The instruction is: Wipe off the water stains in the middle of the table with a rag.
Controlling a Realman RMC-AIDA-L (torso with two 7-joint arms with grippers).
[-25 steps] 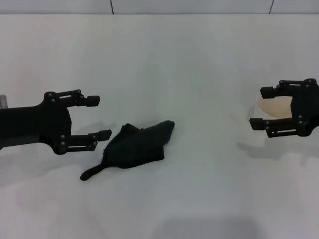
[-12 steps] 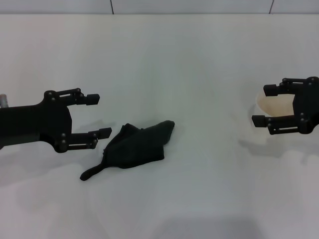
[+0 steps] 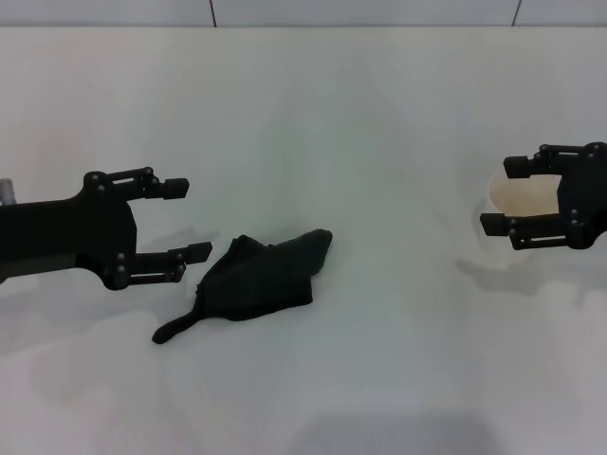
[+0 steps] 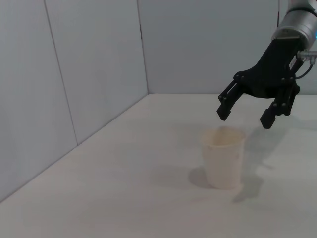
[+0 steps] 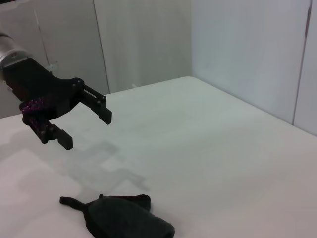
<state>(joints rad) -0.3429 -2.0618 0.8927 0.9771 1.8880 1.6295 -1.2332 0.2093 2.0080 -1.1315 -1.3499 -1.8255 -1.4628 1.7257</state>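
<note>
White smooth bench (image 3: 360, 123) under grey wall panels; dark green-black crumpled rag (image 3: 261, 280) lies left of centre, thin tail toward the robot; left hand (image 3: 194, 220) just beside it, fingers apart; right hand (image 3: 498, 196) spread above white paper cup (image 4: 223, 157).

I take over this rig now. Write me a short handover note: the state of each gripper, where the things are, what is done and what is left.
Left gripper: open, empty, beside the rag, not touching it.
Right gripper: open, empty, above the paper cup on the robot's right side.
The rag lies crumpled on the table, its thin tail toward the robot.
Water stains: none visible in any view; I cannot tell whether wiping is done.
Left to do: check the middle of the table; if wet, grasp the rag and wipe.
</note>
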